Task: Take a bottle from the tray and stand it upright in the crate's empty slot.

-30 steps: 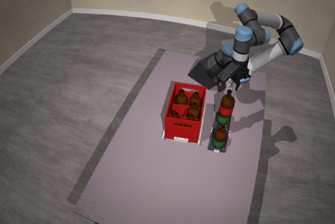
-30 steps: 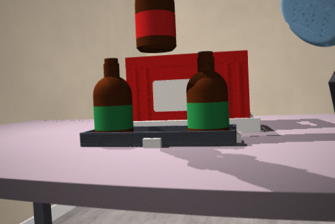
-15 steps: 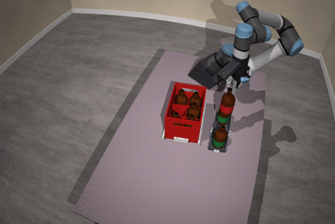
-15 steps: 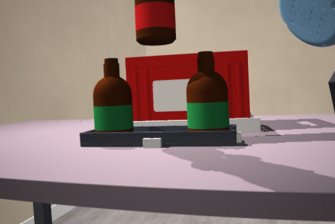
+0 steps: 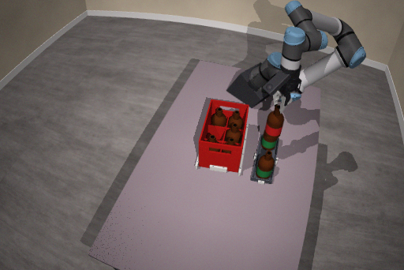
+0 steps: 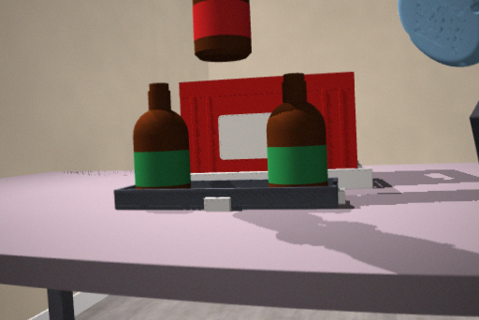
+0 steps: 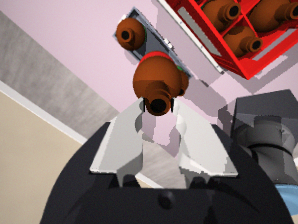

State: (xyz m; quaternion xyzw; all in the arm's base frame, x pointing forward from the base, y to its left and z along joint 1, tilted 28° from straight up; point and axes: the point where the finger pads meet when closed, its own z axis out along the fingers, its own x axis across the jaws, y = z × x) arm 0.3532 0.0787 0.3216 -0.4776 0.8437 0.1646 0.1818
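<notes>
My gripper (image 5: 278, 105) (image 7: 157, 98) is shut on the neck of a brown bottle with a red label (image 5: 274, 126) (image 6: 222, 17) (image 7: 156, 80). The bottle hangs upright in the air above the tray (image 5: 255, 179) (image 6: 164, 199) (image 7: 152, 40), clear of it. Two green-label bottles stand in the tray: one at the end away from the arm (image 5: 265, 166) (image 6: 161, 148) (image 7: 131, 34), one nearer the arm (image 5: 268, 143) (image 6: 297, 148). The red crate (image 5: 218, 160) (image 6: 343, 124) (image 7: 248, 70) holds several bottles. Its empty slot (image 5: 215, 131) looks to be the left middle one; its floor is hidden.
The crate stands beside the tray on the pink table (image 5: 221, 219) (image 6: 70, 227), with a narrow gap between them. The arm's dark base block (image 5: 246, 87) (image 7: 265, 107) is behind the crate. Tall bottle necks and crate walls surround the slot.
</notes>
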